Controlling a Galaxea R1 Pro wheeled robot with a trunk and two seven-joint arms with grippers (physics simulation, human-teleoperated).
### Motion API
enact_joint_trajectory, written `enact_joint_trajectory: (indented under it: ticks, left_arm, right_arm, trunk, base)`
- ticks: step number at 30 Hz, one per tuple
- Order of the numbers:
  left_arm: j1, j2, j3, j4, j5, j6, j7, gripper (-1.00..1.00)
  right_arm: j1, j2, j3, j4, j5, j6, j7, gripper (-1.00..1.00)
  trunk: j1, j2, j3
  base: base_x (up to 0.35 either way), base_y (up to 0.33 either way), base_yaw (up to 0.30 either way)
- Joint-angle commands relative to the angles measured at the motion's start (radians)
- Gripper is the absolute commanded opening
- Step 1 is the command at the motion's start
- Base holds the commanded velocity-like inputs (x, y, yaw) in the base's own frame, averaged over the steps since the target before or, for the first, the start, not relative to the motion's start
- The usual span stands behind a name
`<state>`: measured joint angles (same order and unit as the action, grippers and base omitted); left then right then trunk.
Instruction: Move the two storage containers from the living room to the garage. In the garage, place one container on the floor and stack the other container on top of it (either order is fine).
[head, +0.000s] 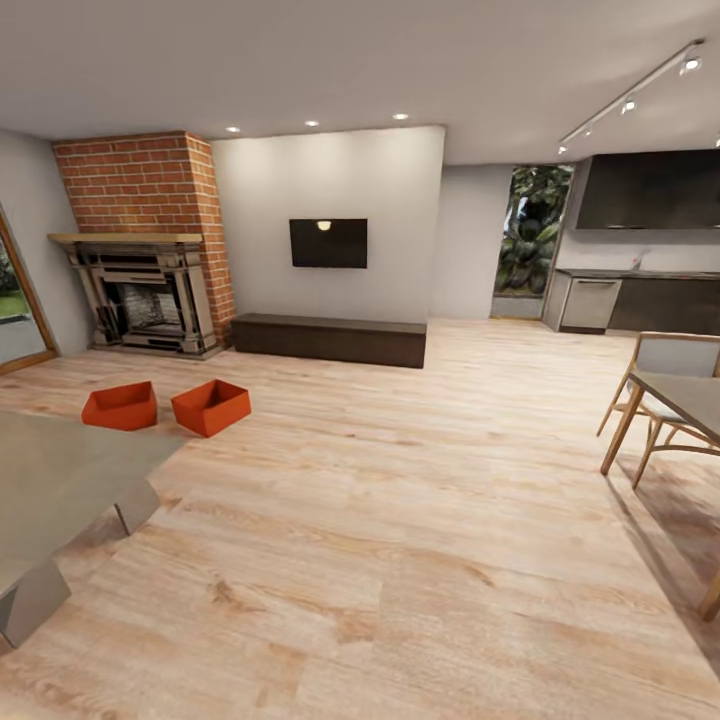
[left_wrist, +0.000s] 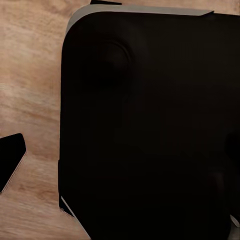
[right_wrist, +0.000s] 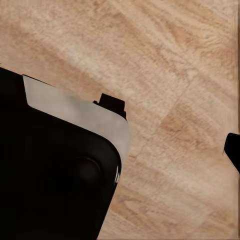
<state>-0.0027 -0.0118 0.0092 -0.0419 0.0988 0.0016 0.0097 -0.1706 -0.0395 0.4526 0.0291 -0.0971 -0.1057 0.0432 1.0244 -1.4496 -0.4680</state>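
The two storage containers stand side by side on the light wood plank floor of the living room, in the left part of the head view. The left container (head: 121, 406) and the right container (head: 211, 407) are orange-red, open-topped and empty. They lie in front of the brick fireplace (head: 142, 290). One dark fingertip (left_wrist: 11, 160) of my left gripper shows over the planks, and one dark fingertip (right_wrist: 234, 150) of my right gripper likewise. Both hang low beside my black base, far from the containers. The garage is out of view.
A grey table (head: 60, 480) juts in at the near left, close to the containers. A low dark bench (head: 330, 340) runs along the far wall. A wooden dining table and chair (head: 670, 400) stand at the right. Wide wood floor (head: 400, 520) lies between.
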Motion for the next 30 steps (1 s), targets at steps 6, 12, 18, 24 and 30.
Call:
enact_joint_trajectory:
  ticks: [6, 12, 18, 24, 30]
  left_arm:
    - [0.0, 0.0, 0.0, 0.0, 0.011, 0.003, 0.001, 1.0]
    - [0.0, 0.0, 0.0, 0.0, 0.01, 0.003, 0.001, 1.0]
    - [0.0, 0.0, 0.0, 0.0, 0.011, 0.003, 0.002, 1.0]
    - [0.0, 0.0, 0.0, 0.0, 0.011, 0.004, 0.003, 1.0]
    - [0.0, 0.0, 0.0, 0.0, 0.011, 0.004, 0.003, 1.0]
  right_arm:
    - [-0.001, 0.001, 0.006, 0.003, -0.01, -0.007, 0.005, 1.0]
    - [-0.001, 0.0, 0.006, 0.003, -0.01, -0.007, 0.006, 1.0]
    - [-0.001, 0.0, 0.006, 0.003, -0.01, -0.008, 0.006, 1.0]
    - [-0.001, 0.0, 0.006, 0.003, -0.011, -0.007, 0.006, 1.0]
    - [-0.002, 0.001, 0.004, 0.003, -0.016, -0.005, 0.005, 1.0]
  trunk:
    - [0.001, 0.0, -0.001]
    - [0.001, 0.0, -0.001]
    - [0.001, 0.0, -0.001]
    - [0.001, 0.0, -0.001]
    - [0.001, 0.0, -0.001]
  base:
    - [0.333, 0.066, 0.0]
    - [0.333, 0.024, 0.0]
    - [0.333, 0.003, 0.0]
    - [0.333, 0.001, 0.0]
    - [0.333, 0.0, 0.0]
